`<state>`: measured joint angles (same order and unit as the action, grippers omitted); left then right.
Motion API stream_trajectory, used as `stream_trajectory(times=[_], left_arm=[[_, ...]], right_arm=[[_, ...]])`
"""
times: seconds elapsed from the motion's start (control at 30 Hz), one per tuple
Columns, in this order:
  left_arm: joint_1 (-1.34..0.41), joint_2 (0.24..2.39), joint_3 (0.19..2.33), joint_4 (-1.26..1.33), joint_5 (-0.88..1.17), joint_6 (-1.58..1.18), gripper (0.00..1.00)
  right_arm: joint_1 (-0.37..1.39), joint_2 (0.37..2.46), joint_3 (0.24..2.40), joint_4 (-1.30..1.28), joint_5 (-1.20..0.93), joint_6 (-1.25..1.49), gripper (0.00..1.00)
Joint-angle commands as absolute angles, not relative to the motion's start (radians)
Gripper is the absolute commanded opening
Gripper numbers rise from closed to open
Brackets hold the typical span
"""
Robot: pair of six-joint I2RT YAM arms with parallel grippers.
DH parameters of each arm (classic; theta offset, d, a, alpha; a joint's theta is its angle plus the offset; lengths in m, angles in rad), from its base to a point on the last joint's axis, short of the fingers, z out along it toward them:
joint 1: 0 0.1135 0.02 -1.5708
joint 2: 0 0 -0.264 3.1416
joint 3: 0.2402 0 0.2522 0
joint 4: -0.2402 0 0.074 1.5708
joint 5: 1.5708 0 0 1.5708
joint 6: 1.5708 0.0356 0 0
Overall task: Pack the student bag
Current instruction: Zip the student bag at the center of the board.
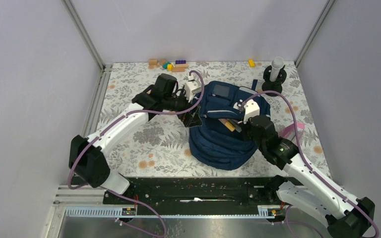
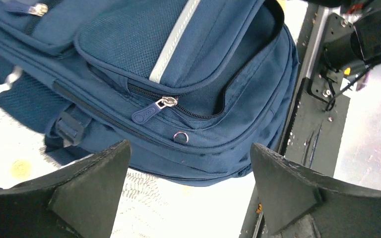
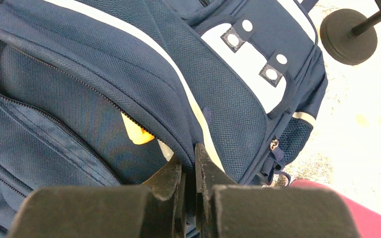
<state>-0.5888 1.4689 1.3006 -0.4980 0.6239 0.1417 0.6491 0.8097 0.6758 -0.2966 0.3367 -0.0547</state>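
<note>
The navy student bag (image 1: 221,141) stands in the middle of the table, its front pocket unzipped. A yellow thing (image 1: 227,125) pokes out of the pocket and also shows in the right wrist view (image 3: 136,133). My right gripper (image 1: 239,120) is shut on the edge of the pocket flap (image 3: 178,124), its jaws pinching the fabric (image 3: 192,153). My left gripper (image 1: 192,116) is open and empty at the bag's left side. In the left wrist view (image 2: 189,148) its fingers straddle the bag's lower edge (image 2: 213,163), below a zipper pull (image 2: 154,110).
Coloured wooden blocks (image 1: 168,64) and a yellow block (image 1: 251,63) lie at the back edge. A black stand with a clear tube (image 1: 274,74) stands back right, also in the right wrist view (image 3: 347,29). A pink thing (image 1: 297,130) lies right of the bag. The black base plate (image 1: 193,191) runs along the front.
</note>
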Motion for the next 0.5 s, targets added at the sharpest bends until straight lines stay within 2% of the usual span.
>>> stream_trajectory(times=[0.0, 0.2, 0.33, 0.47], left_arm=[[-0.573, 1.520, 1.342, -0.465, 0.805, 0.228, 0.93], [-0.539, 1.597, 1.366, -0.413, 0.933, 0.244, 0.90], [-0.537, 1.657, 1.404, -0.413, 0.964, 0.242, 0.86], [-0.537, 1.690, 1.422, -0.394, 0.952, 0.244, 0.85]], right_arm=[[0.588, 0.775, 0.692, -0.247, 0.282, -0.082, 0.00], [0.577, 0.736, 0.666, -0.243, 0.173, -0.061, 0.00], [0.577, 0.707, 0.650, -0.243, 0.120, -0.044, 0.00], [0.576, 0.670, 0.643, -0.243, 0.067, -0.026, 0.00]])
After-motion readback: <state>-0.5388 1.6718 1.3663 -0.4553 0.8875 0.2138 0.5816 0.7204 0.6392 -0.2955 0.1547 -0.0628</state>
